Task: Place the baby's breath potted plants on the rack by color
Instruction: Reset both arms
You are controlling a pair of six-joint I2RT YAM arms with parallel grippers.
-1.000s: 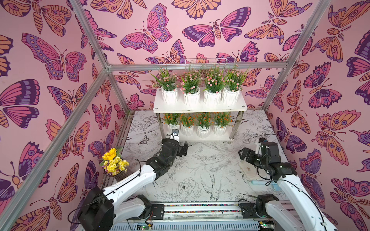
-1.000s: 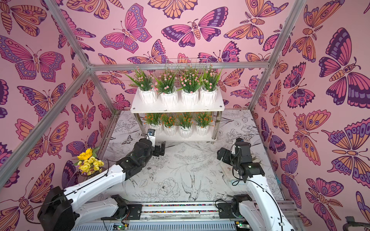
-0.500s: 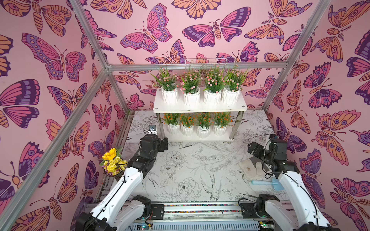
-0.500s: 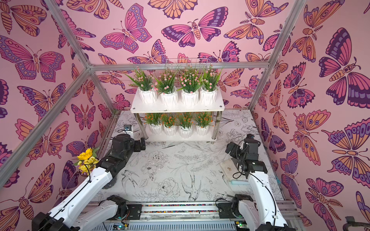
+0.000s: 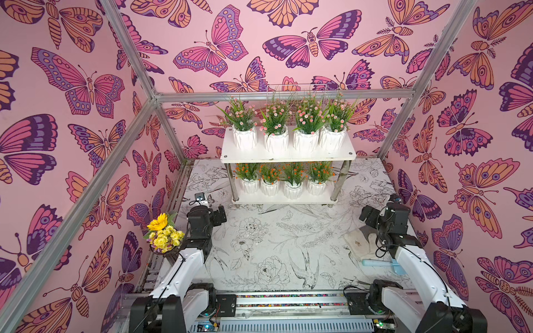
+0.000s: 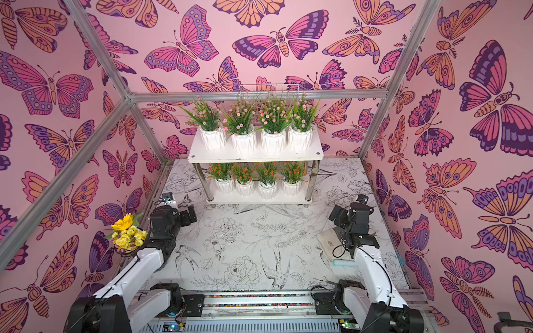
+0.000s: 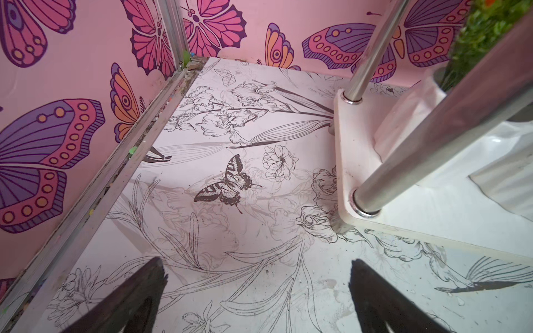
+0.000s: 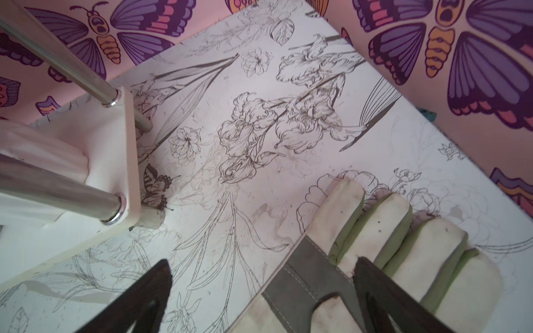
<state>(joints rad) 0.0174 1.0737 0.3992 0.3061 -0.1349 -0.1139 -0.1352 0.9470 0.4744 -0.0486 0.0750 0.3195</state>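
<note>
Pink walls (image 5: 259,43) printed with large purple, magenta and orange butterflies close in the back and both sides in both top views. Silver aluminium frame bars (image 5: 202,96) run along the joins between them. The desk (image 5: 274,239) is white, covered with black line drawings of flowers, leaves and swallows. A dark drawn butterfly (image 7: 227,184) shows in the left wrist view. The light is soft and even.

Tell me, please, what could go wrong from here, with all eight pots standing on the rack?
The open right gripper hangs near the glove; a low move could snag it.
The left arm lies beside the sunflower bouquet; a sideways swing might knock it over.
The pink potted plants stand tightly packed on the top shelf of the rack; bumping it could topple them.
</note>
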